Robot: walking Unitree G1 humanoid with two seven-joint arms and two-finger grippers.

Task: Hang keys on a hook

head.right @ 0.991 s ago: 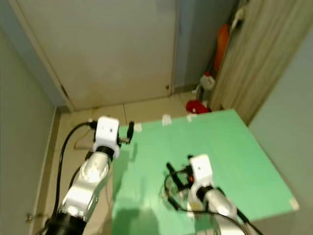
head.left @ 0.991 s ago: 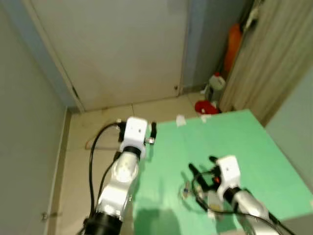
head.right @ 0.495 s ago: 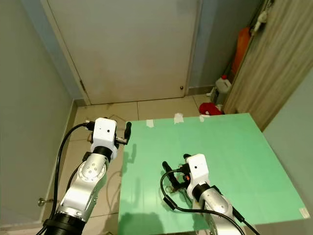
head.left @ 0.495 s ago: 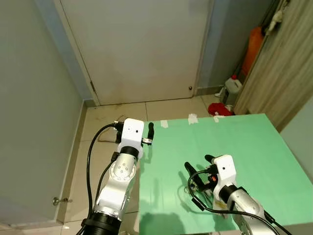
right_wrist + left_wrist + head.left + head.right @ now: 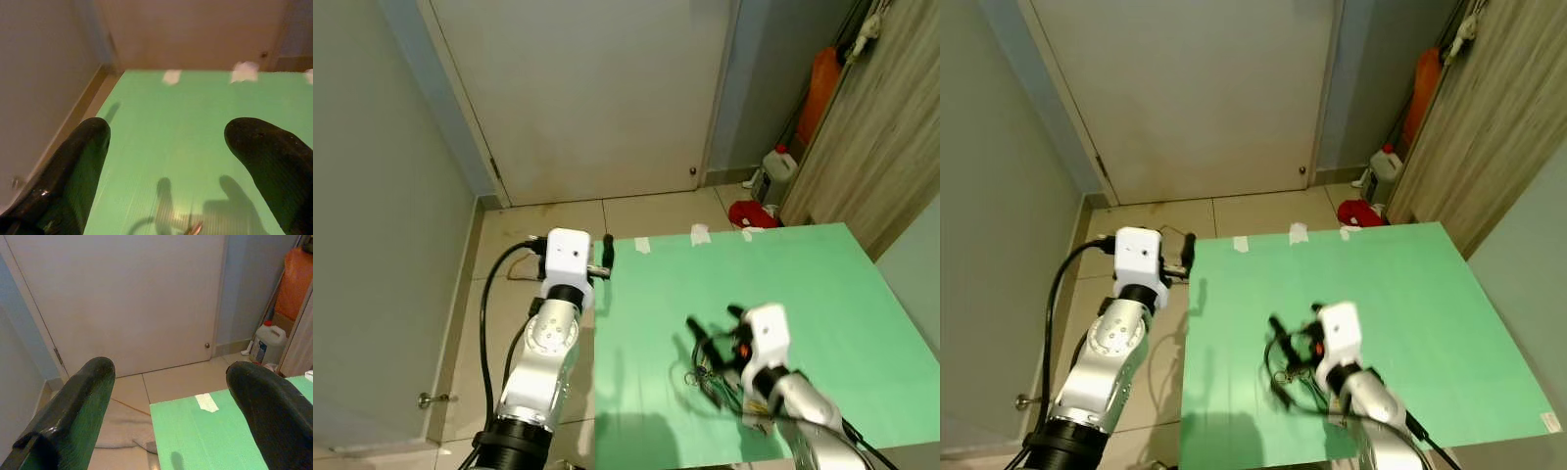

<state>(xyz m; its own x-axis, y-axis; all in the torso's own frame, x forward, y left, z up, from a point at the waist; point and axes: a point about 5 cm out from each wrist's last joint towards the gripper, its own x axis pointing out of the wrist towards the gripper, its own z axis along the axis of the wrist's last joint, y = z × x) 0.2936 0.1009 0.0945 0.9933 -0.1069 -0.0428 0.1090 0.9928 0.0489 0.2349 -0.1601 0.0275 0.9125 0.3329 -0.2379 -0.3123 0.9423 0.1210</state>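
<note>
My right claw point(image 5: 715, 333) hangs spread wide and empty over the green counter point(image 5: 822, 284), near its front edge. The keys point(image 5: 703, 377) lie on the counter just below it, close to that front edge. My left claw point(image 5: 605, 257) is parted too, holding nothing, at the counter's left edge, facing the white door point(image 5: 597, 88).

open right hand point(image 5: 168, 166), green table point(image 5: 195, 122), keys point(image 5: 193, 228)
</note>
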